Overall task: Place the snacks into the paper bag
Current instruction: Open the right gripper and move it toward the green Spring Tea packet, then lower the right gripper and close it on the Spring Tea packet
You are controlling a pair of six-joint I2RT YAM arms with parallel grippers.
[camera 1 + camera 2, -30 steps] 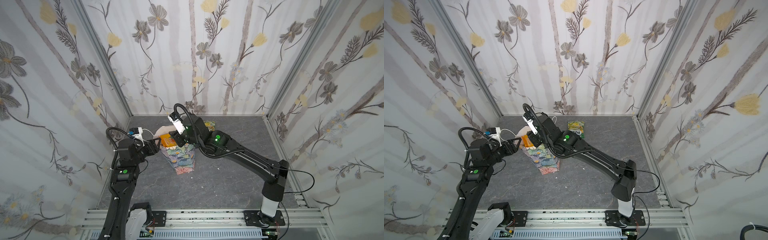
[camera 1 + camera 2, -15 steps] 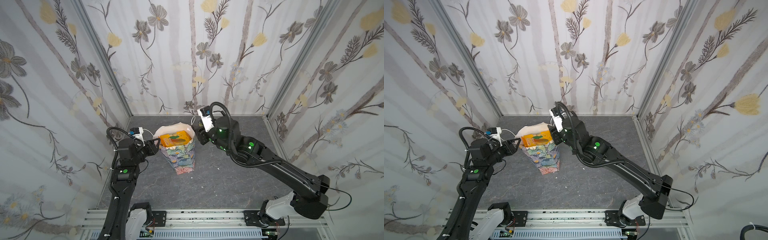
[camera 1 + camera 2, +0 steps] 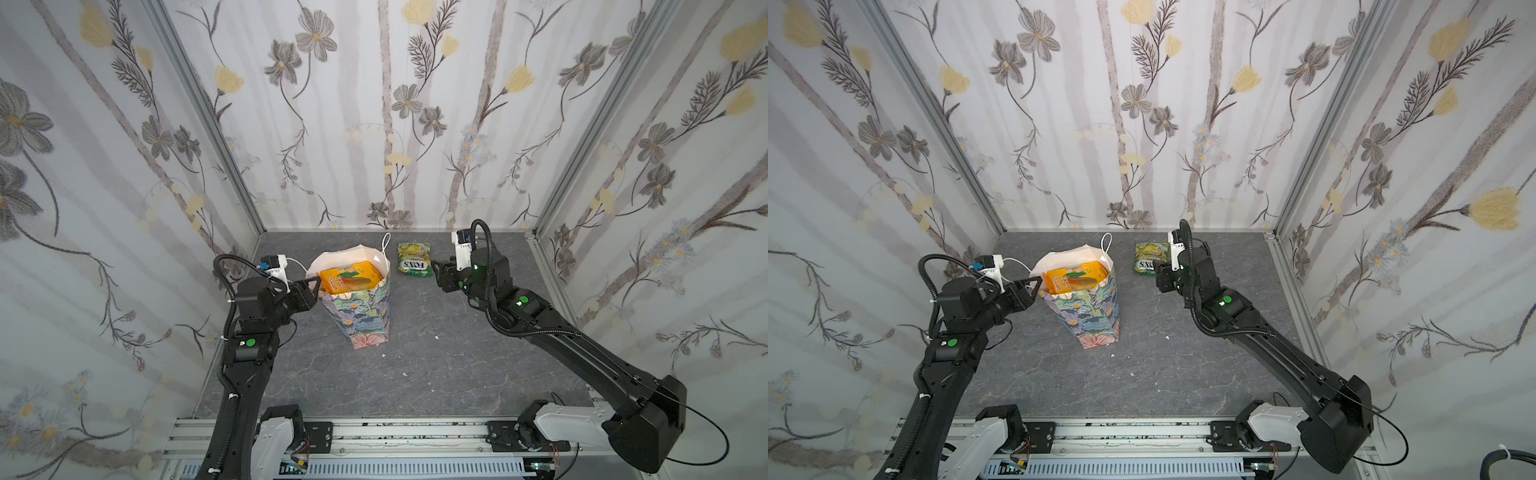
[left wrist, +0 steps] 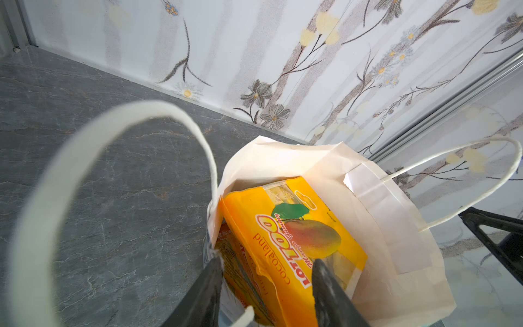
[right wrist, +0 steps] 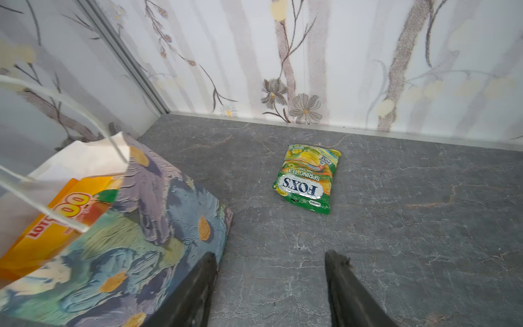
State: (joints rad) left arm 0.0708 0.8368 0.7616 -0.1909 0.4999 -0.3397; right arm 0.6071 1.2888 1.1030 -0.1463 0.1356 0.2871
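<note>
The paper bag [image 3: 361, 307] [image 3: 1088, 307] stands upright at mid-left of the floor, its white mouth [image 4: 283, 153] open. An orange-yellow mango pack [image 3: 349, 280] [image 4: 297, 226] [image 5: 56, 215] lies on top inside it, over another orange packet [image 4: 235, 254]. My left gripper [image 3: 318, 284] [image 4: 267, 260] is part open at the bag's left rim, one finger outside the wall and one on the mango pack. A green-yellow FOX'S packet [image 3: 412, 258] [image 3: 1149, 258] [image 5: 308, 178] lies flat near the back wall. My right gripper [image 3: 434, 270] [image 5: 270, 254] is open and empty, just right of that packet.
Flowered walls close in the back and both sides, with metal corner posts [image 3: 552, 199]. The bag's white cord handles [image 3: 385, 241] [image 4: 56, 170] stick up. Small white crumbs [image 3: 436, 336] lie on the grey floor. A metal rail [image 3: 374, 432] runs along the front edge.
My right gripper let go of the mango pack in the bag, swung right towards the green packet and opened wider. My left gripper closed partway at the bag's rim and stayed put.
</note>
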